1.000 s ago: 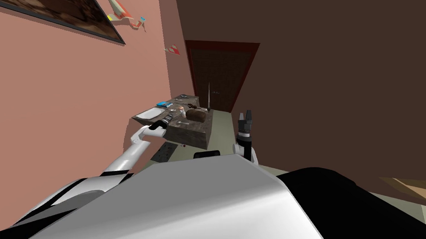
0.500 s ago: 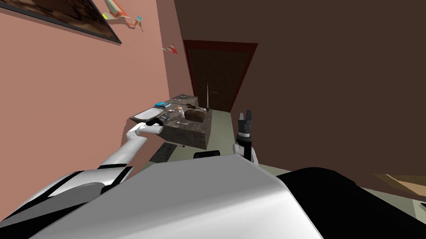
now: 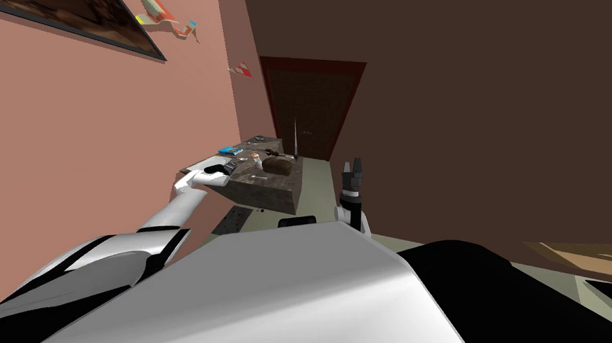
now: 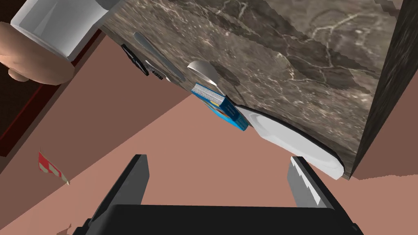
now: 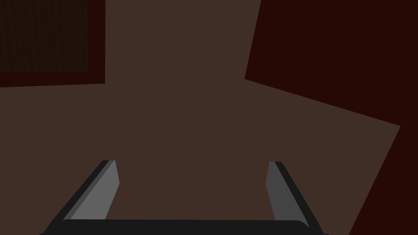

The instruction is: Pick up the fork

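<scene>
A dark marbled table [image 3: 268, 185] stands against the pink wall. A small grey utensil [image 3: 256, 176] lies near its front edge; I cannot make out tines. My left gripper [image 3: 231, 167] hovers over the table's near left corner, open and holding nothing. In the left wrist view the open left gripper [image 4: 216, 183] points past a white plate [image 4: 294, 140] and a blue box [image 4: 222, 105]. Beyond them on the table top [image 4: 310, 49] lie a spoon-like piece [image 4: 206, 71] and a long slim grey utensil [image 4: 157, 57]. My right gripper [image 3: 353, 165] is raised beside the table, fingers open [image 5: 192, 183].
A brown loaf-like lump [image 3: 277, 166] and a thin upright rod [image 3: 295, 136] are on the table. A white cylinder [image 4: 53, 24] with a pinkish round thing [image 4: 36, 61] sits further along. A dark red door [image 3: 308, 107] is behind the table; the pink wall [image 3: 103, 136] runs close on the left.
My left arm has swung left toward the wall, the gripper staying near the table's left corner by the plate. The head view drifted slightly. The right arm is still.
</scene>
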